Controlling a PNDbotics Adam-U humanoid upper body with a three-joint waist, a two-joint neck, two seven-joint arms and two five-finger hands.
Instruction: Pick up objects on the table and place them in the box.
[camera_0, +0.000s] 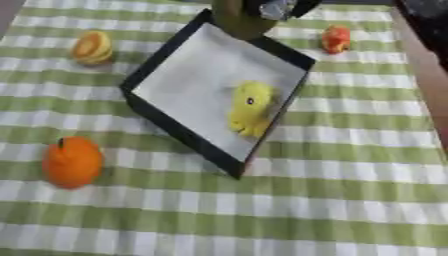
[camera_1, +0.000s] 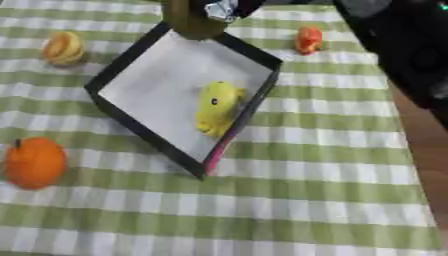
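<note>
Only a small part of one hand (camera_0: 278, 9) shows, black and silver at the top edge above the far corner of the box; which arm it belongs to cannot be told, nor how far its fingers are spread. Directly beneath it is an olive-green object (camera_0: 238, 20), upright and rounded, reaching down over the box's far rim. Whether the hand grips it or merely sits above it is unclear. A dark bulk fills the upper right corner of the right eye view, too blurred to make out.

Covering the table is a green-and-white checked cloth (camera_0: 350, 200). On it the box (camera_0: 157, 59) sits turned like a diamond, black-walled with a pale floor. Inside, against the wall on the right side, lies a yellow toy (camera_0: 251, 108) with a dark dot on it.

Outside the box, an orange fruit (camera_0: 72, 162) with a short dark stem stands near the left edge, well apart from the box. Farther back on the left sits a yellow-orange rounded piece (camera_0: 92, 47). A small red-orange item (camera_0: 336, 39) rests beyond the box's right corner.
</note>
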